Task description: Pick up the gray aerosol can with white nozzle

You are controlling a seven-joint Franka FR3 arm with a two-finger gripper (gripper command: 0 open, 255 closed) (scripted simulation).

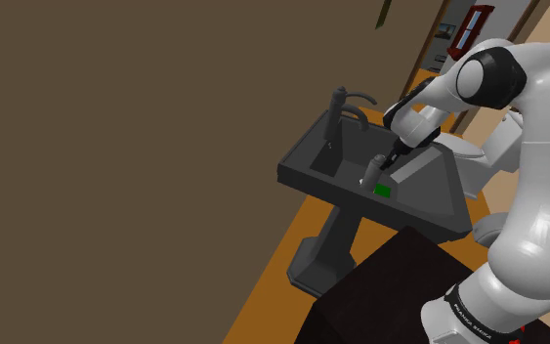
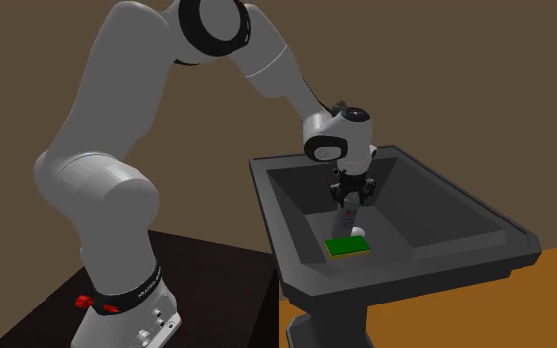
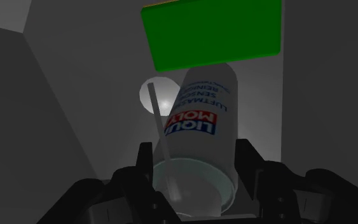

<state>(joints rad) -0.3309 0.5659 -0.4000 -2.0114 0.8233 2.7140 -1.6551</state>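
Note:
The grey aerosol can [image 3: 199, 114] with a pale cap, a blue and red label and a thin white straw sits between my two black fingers, which press against its top end on both sides. My gripper [image 3: 193, 156] is shut on it. In the shoulder view the can [image 1: 370, 172] leans inside the dark sink basin [image 1: 302, 181], with the gripper [image 1: 388, 161] just above it. From the second exterior view the gripper [image 2: 350, 198] points straight down into the sink [image 2: 464, 267] over the can [image 2: 351, 216].
A green sponge [image 3: 212, 32] lies flat on the basin floor just beyond the can's base, beside a pale round drain [image 3: 155, 95]. A dark faucet [image 1: 339, 107] rises at the sink's back. The basin walls slope in closely around the gripper.

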